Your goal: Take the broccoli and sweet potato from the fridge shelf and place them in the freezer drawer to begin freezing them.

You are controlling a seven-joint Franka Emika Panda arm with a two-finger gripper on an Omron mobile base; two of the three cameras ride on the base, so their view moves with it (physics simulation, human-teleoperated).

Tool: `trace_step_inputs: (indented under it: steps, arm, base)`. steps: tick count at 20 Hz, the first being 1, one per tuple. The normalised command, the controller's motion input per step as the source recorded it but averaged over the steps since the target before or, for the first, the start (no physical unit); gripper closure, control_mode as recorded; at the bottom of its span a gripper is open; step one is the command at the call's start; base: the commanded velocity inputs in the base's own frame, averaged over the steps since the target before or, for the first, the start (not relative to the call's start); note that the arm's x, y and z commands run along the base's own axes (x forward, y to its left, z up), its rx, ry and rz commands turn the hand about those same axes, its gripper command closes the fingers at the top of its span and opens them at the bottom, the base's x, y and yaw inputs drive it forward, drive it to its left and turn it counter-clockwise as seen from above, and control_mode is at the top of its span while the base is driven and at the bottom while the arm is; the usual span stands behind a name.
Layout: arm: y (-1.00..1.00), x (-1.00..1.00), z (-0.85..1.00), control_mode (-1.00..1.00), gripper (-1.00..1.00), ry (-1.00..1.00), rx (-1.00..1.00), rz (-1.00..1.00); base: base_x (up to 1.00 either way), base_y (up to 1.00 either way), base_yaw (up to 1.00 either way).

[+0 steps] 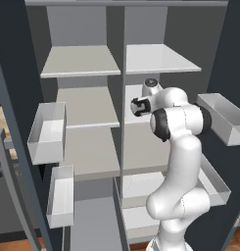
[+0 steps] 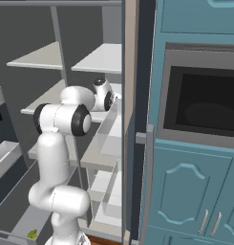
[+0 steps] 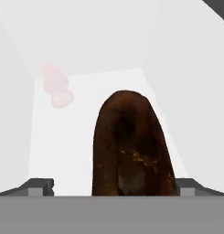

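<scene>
Looming dark between the spread jaws (image 3: 111,189) on the fridge shelf (image 3: 86,123), the sweet potato (image 3: 131,146) awaits closing and lifting toward the freezer drawer (image 2: 23,225), where the broccoli (image 2: 32,234) already lies.

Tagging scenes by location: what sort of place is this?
A rendered kitchen, seen from in front of an open fridge: pale fridge shelves with door bins, and beside it teal cabinets holding a built-in oven. The sweet potato sits close before the hand camera.
</scene>
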Motion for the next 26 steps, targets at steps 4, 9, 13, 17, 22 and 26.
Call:
trace_step_inputs:
  steps: [4, 9, 13, 17, 22, 26]
  arm:
    - [0.00, 0.24, -0.32, -1.00, 1.00, 0.00, 0.00, 0.00]
    - [0.00, 0.05, -0.23, -1.00, 1.00, 0.00, 0.00, 0.00]
    - [0.00, -0.47, -0.10, -1.00, 1.00, -0.10, 0.00, 0.00]
    - [0.01, -1.00, 0.00, -1.00, 1.00, -0.10, 0.00, 0.00]
    - [0.04, -1.00, 0.00, -1.00, 1.00, -0.04, 0.00, 0.00]
    - [0.05, -0.96, 0.09, -1.00, 1.00, 0.00, 0.02, 0.00]
  base:
    - [0.00, 0.00, 0.00]
    - [0.00, 0.00, 0.00]
    - [0.00, 0.00, 0.00]
    - [0.00, 0.00, 0.00]
    - [0.00, 0.00, 0.00]
    - [0.00, 0.00, 0.00]
